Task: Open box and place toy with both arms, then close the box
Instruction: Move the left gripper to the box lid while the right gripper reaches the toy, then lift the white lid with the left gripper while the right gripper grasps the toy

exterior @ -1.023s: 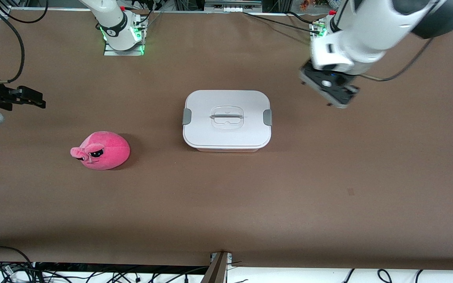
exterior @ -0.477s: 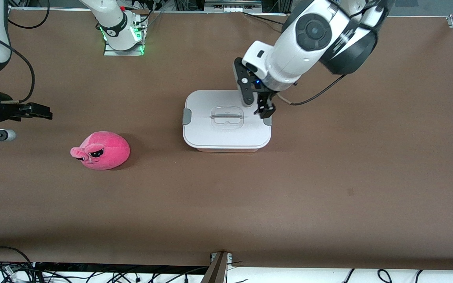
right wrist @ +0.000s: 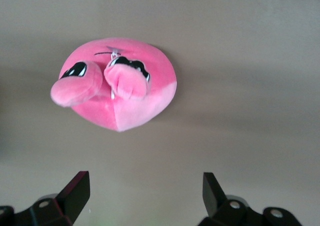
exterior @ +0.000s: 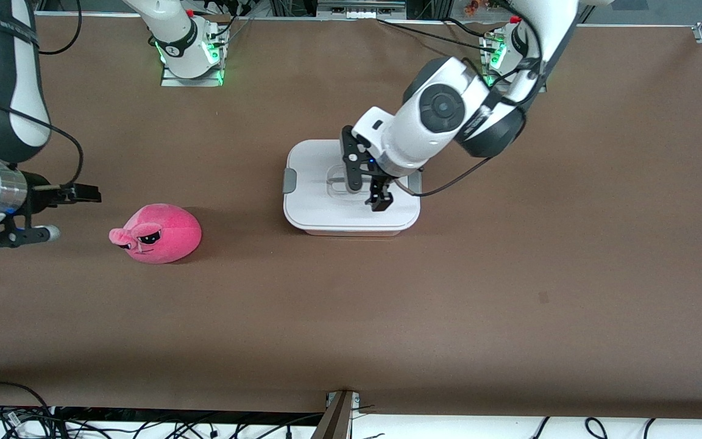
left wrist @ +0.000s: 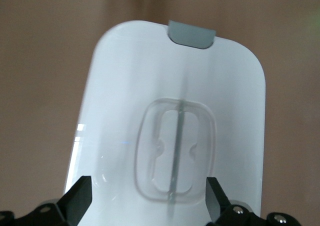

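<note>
Starting stage only: box [exterior: 351, 186] sat mid-table, lid on, nothing opened. Left gripper [exterior: 368, 186] hovered over its handle [left wrist: 175, 151], fingers apart. Toy [exterior: 157, 233] (untouched) lay at the box's 8 o'clock; right gripper [exterior: 86, 193] near it, fingers spread, empty.

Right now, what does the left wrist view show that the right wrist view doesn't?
Only the left wrist view shows the box, lid on, with its clear handle and one grey clip, framed by the open left pincer. Only the right wrist view shows the pink toy and the open right pincer. Both show the brown table.
</note>
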You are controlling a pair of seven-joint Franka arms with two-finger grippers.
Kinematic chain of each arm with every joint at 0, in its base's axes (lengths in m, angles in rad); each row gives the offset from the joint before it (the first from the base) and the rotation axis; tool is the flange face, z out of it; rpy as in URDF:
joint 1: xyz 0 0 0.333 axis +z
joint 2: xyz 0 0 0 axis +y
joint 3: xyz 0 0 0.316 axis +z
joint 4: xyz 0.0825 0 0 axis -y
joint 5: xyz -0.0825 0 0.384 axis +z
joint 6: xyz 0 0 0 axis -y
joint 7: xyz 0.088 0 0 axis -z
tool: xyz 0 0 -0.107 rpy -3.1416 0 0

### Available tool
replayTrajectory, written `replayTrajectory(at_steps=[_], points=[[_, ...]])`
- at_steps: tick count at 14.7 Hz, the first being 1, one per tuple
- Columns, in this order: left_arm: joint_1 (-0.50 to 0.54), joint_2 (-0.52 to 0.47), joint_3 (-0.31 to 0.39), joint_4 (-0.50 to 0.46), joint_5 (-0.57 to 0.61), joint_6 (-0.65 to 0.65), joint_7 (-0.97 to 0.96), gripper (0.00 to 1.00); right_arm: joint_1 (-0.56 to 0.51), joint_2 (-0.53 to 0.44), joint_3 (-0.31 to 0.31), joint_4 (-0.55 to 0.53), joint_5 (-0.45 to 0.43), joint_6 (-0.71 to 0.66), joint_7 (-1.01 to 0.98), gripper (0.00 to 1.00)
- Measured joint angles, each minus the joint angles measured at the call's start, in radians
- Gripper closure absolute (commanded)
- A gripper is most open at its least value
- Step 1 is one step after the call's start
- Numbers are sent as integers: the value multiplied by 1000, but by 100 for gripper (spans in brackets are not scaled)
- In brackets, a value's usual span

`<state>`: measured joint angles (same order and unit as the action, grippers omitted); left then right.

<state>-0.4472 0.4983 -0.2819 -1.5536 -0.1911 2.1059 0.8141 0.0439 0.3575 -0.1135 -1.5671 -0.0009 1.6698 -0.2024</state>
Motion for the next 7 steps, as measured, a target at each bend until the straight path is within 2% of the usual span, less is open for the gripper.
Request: replayTrajectory(at_steps=[1,3,4,5,6,7], points=[[-12,14,0,-2,0,6,0,0,1,6,3,-23,0,28,-1,0],[-25,23,-5,-3,-1,10,0,17,5,9,12,-65,0,61,-1,0],[-27,22,-8,-3,-1,10,4,39,9,9,15,-82,0,72,-1,0],[-27,22,-9,-5,-1,9,19,52,11,9,20,-98,0,81,-1,0],[-27,23,-9,-9,-1,9,38,58,13,9,24,-113,0,87,-1,0],[-26,24,-8,-16,-1,9,53,74,14,7,27,-128,0,92,-3,0]])
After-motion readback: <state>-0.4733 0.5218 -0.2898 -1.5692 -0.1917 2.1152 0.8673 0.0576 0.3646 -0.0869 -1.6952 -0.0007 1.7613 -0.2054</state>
